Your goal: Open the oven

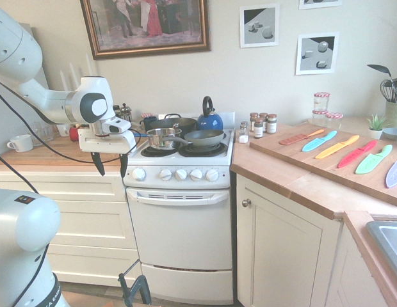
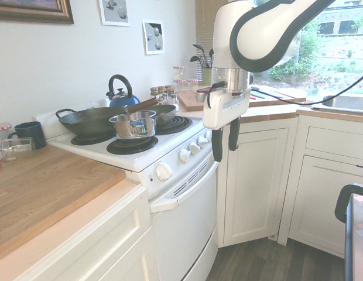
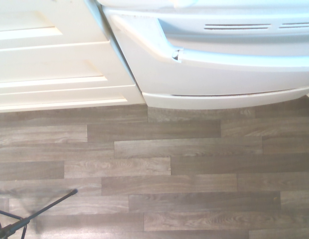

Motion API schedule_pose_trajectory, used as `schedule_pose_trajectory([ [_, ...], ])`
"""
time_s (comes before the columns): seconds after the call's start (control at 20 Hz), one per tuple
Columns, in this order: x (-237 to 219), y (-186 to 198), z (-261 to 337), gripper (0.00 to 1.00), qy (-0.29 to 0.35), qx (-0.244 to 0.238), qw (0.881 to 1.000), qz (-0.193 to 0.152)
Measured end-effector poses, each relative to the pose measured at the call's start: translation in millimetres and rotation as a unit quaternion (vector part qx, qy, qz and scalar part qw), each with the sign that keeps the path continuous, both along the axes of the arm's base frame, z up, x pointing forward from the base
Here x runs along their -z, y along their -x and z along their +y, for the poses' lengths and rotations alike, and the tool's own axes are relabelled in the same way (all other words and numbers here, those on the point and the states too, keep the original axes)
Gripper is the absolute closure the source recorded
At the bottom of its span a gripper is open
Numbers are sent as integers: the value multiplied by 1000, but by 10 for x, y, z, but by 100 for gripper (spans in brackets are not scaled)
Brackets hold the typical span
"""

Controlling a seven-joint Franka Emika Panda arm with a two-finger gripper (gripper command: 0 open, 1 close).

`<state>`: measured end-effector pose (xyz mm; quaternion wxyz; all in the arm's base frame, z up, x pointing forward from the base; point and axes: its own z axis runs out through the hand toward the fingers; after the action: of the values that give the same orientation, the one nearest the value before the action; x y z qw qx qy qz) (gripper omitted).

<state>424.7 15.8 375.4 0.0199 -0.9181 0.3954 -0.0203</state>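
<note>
Narrow white freestanding oven sat centre-frame in the first exterior view, between cream cabinets on the left and a cream corner cabinet on the right; door was shut, wide curved white handle across the top of the door, five white knobs in a row above it. On the black burners: small steel saucepan, dark frying pan, black wok, blue kettle. White arm came in from upper left of that frame; black-fingered gripper pointed down, fingers apart at a moderate width, holding nothing, hanging just left of the knob panel and above handle level, not touching the oven. Second exterior view showed the same gripper centre-right, in front of the oven's front corner, clear of the handle. Wrist view looked down at grey wood-plank floor, with the oven's door and handle end along the top edge and cream cabinet fronts at upper left. Wooden board with coloured knives lay on the right counter.
</note>
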Motion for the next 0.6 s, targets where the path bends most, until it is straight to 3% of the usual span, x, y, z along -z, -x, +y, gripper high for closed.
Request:
schedule_pose_trajectory([
  [0.15, 58, 31, -42, 0, 8, 0, 1000, 8],
  [0.25, 233, 82, -156, 0, 17, 12, 999, 30],
  [0.35, 540, 75, -289, 0, 19, 31, 998, 44],
  [0.6, 1615, -95, -629, 0, 16, 75, 997, 29],
])
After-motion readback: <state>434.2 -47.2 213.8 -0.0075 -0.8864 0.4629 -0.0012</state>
